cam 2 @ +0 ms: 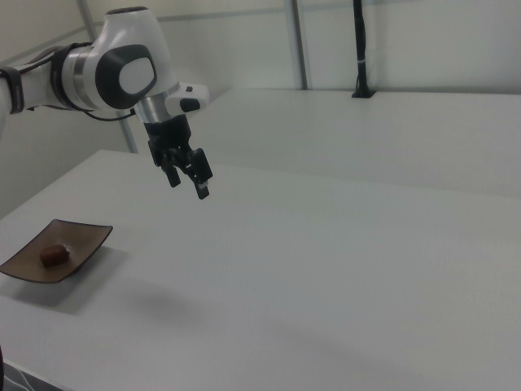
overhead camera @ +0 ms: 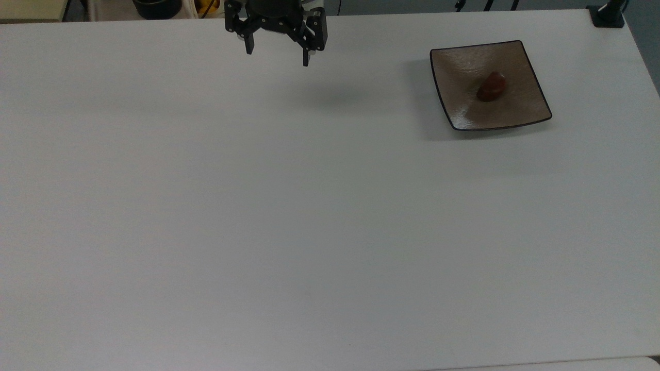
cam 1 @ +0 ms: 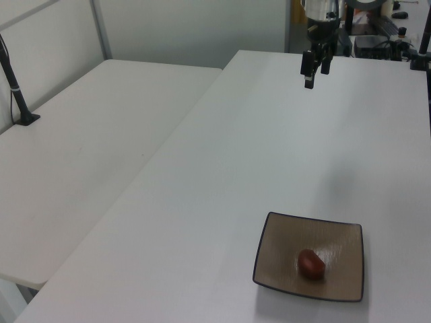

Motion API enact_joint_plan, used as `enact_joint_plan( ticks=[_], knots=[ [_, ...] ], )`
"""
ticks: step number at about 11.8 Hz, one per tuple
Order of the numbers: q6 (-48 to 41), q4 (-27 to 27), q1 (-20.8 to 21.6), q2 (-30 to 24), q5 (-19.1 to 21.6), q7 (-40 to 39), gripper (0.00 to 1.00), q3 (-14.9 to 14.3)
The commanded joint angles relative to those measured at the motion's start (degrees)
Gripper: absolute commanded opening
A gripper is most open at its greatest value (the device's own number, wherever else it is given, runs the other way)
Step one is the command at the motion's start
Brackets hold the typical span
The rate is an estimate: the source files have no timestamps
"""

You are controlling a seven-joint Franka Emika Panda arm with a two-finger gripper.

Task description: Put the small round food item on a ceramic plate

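The food item [overhead camera: 491, 86] lies near the middle of the plate [overhead camera: 459, 111], in its shallow dip, so the task looks done. The plate sits on the white table [overhead camera: 309, 232], close to its far edge in the top view. The gripper [overhead camera: 278, 57] hangs above the table, well apart from the plate toward the top view's left, its fingers spread and holding nothing.

The item looks light, smooth-skinned and probably soft, so a hard squeeze could bruise it or make it slip. If it needed moving, the fingers should close gently across its narrower middle, from above. The plate is glossy and likely breakable.
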Motion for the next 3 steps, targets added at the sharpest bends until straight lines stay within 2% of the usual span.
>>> enact_joint_plan(
  ticks=[1, 3],
  knots=[
    [0.5, -0.9, -0.8, -1.1, 1.2, -1.7, 1.0, 0.6],
    [0.5, -0.8, -0.8, -1.1, 1.2, -1.7, 1.0, 0.6]
  ],
)
